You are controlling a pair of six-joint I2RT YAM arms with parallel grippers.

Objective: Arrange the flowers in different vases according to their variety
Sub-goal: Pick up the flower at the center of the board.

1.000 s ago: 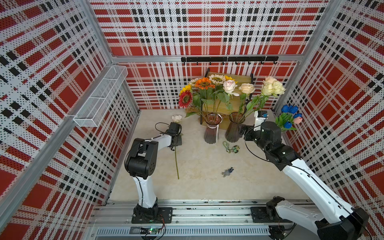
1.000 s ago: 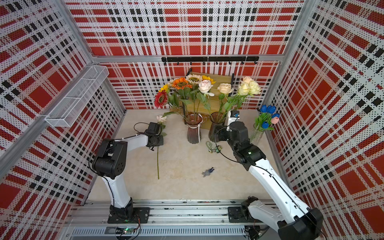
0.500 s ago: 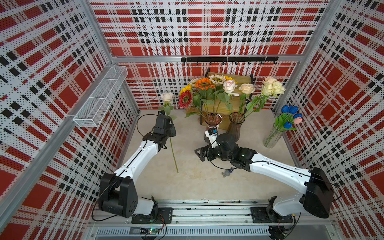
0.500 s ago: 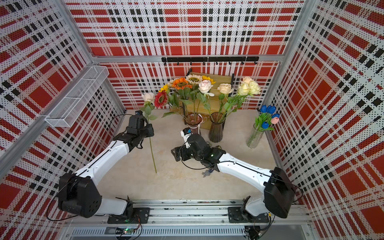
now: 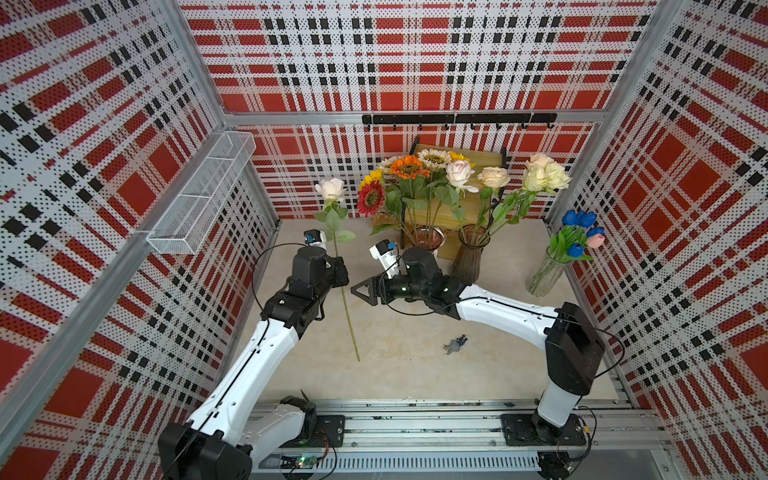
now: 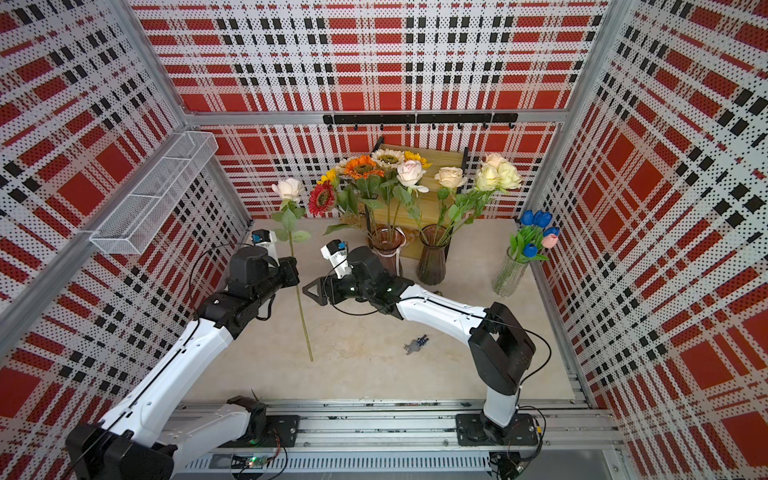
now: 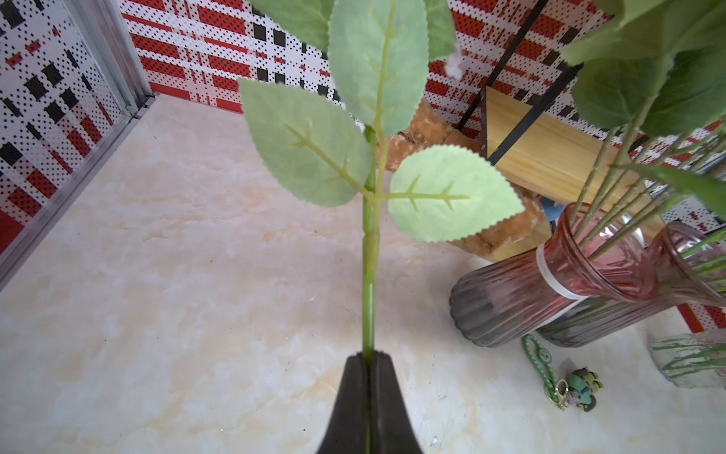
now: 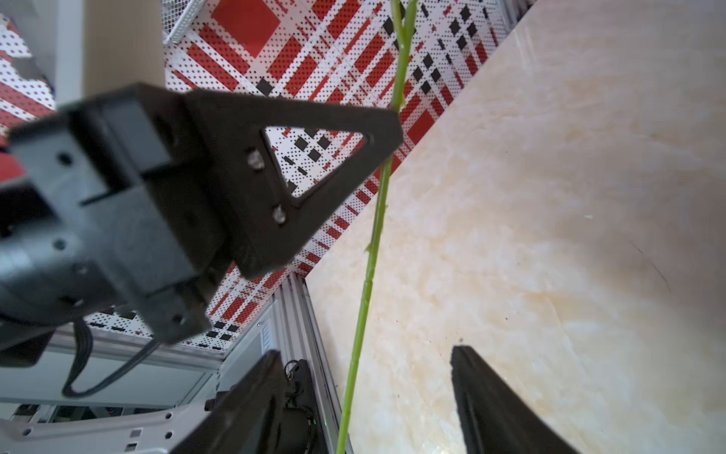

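I hold the cream rose (image 5: 331, 189) upright at centre-left in both top views, left gripper (image 7: 367, 355) clamped on its stem. The right gripper (image 8: 363, 351) has its jaws apart, with the lower stem lined up between them. I should centre it and close firmly before the left lets go, then carry the rose to the brownish vase (image 5: 469, 257).

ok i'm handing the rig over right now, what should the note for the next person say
Left gripper: shut on the cream rose stem, bloom up.
Right gripper: open, close beside that stem, not gripping.
Done: sunflowers in pinkish vase, rose bunch in brownish vase, tulips in clear vase.
Left: put the cream rose in the brownish vase; I can't tell which vase the pale pink rose is in.
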